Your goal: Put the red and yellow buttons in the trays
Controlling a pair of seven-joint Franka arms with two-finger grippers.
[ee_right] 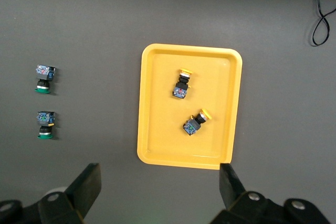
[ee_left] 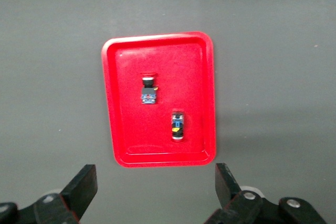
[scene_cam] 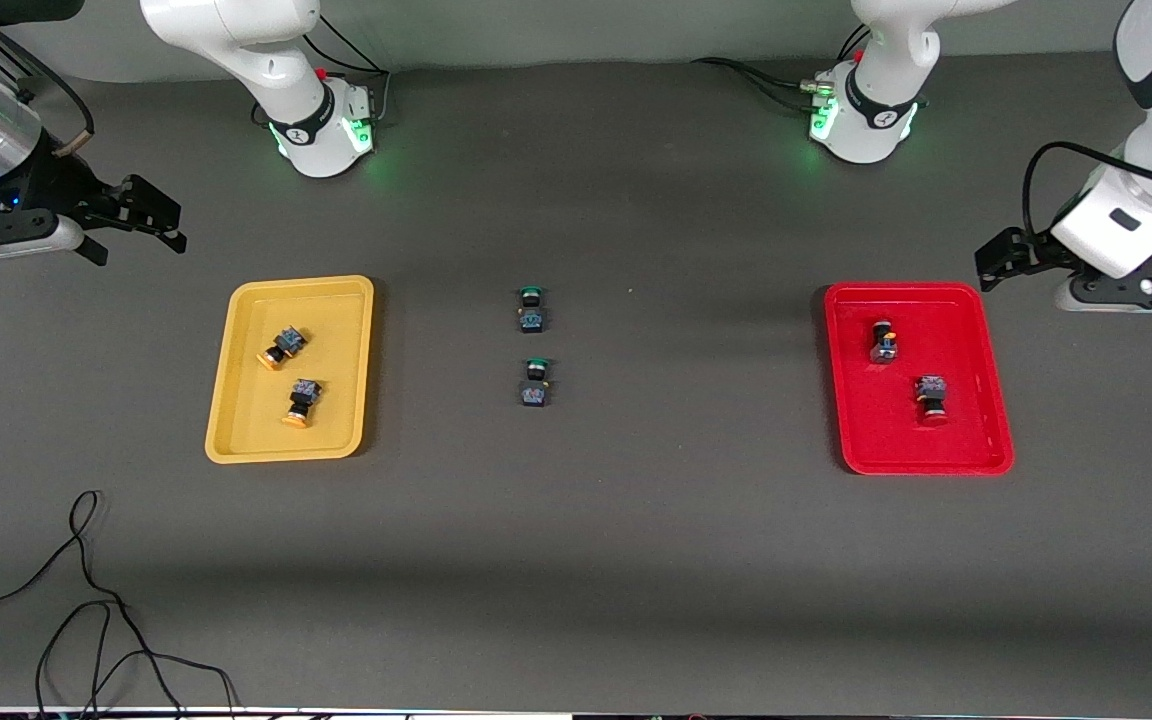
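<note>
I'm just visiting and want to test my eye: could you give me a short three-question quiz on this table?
1. True or false: the yellow tray holds two yellow buttons.
2. How many green buttons lie on the bare table between the trays?
3. The red buttons lie: A) in the red tray; B) in the yellow tray; C) in the left gripper.

Key: 1 true; 2 two; 3 A. Both the left gripper and the right gripper are open and empty.
</note>
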